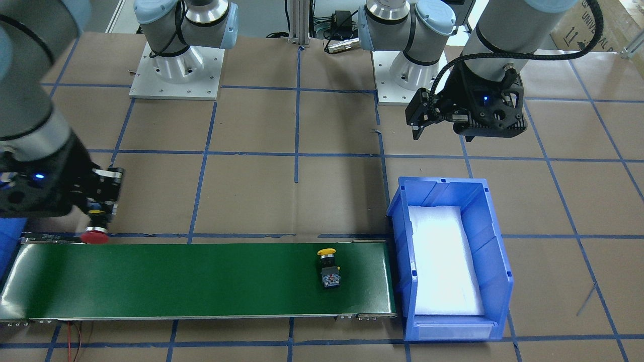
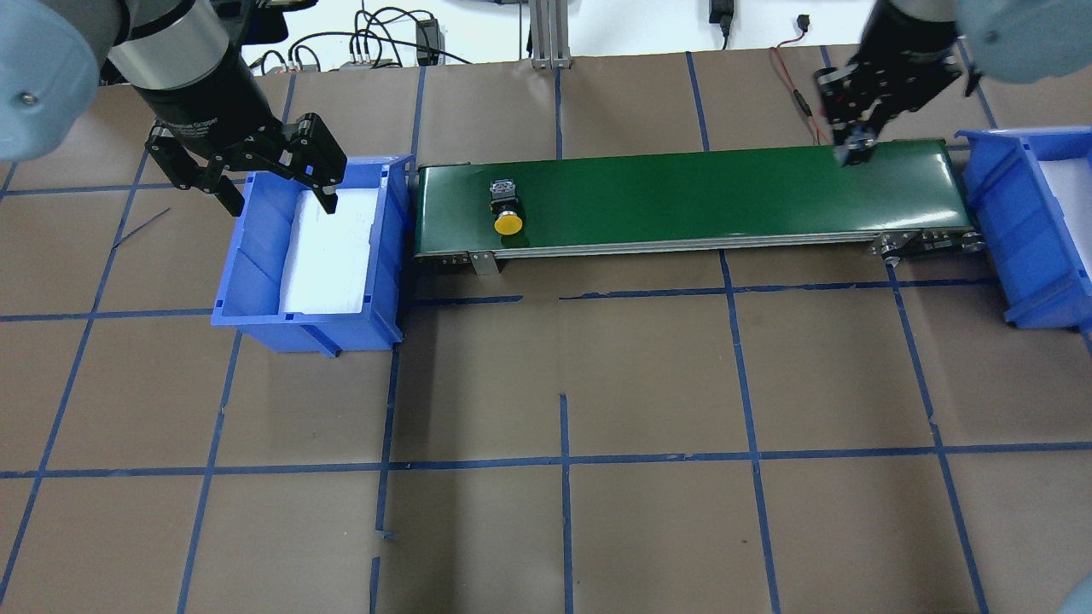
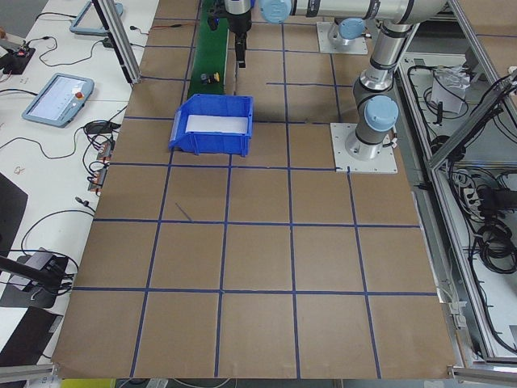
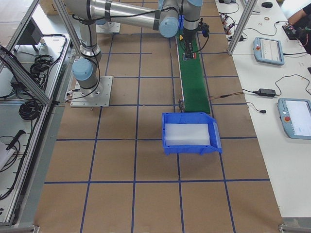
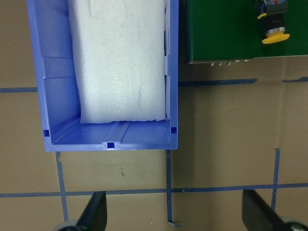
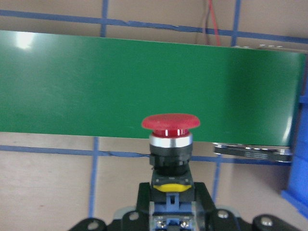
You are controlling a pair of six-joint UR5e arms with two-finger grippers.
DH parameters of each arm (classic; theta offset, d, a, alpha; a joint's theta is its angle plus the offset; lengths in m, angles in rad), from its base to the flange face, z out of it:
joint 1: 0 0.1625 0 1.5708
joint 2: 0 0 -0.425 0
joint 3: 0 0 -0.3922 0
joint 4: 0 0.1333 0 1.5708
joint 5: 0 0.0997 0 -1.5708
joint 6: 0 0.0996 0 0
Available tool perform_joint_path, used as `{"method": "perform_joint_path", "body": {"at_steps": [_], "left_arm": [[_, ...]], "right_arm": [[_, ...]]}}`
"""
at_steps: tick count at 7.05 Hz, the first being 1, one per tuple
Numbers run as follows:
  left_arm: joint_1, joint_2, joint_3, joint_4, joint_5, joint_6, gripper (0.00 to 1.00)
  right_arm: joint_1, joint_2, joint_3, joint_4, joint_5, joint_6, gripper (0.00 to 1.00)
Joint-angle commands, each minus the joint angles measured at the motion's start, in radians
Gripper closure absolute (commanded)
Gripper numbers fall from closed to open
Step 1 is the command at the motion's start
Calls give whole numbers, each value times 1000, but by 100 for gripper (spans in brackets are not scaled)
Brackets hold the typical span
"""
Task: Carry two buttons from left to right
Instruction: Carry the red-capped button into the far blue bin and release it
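Note:
A yellow button lies on its side on the green conveyor belt, near the belt's end by the left blue bin. It also shows in the overhead view and the left wrist view. My right gripper is shut on the red button by its contact block, cap pointing away from the gripper, above the belt's other end. The right wrist view shows the red button over the belt's edge. My left gripper is open and empty above the left bin.
The left bin holds only a white foam pad. A second blue bin stands just past the belt's right end. Blue tape lines grid the brown table. Both arm bases stand on the robot's side of the table.

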Motion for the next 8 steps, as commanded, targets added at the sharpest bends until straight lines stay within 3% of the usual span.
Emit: {"method": "perform_joint_path", "body": {"at_steps": [1,2,4,7,8], "left_arm": [[-1,0,-1,0,-1,0,0],[-2,0,-1,0,-1,0,0],[-2,0,-2,0,-2,0,0],[-4,0,-2,0,-5,0,0],[-4,0,-4,0,-4,-1,0]], "right_arm": [[-288,-9,-24,22,-27,-358,97],[-366,11,-35,1,-32,-455,97],[-473,156,-87,-135,-29,-633,97],[-499,342,-89,-255,28,-649,96],[-499,359,-75,-266,34,-649,96]]}}
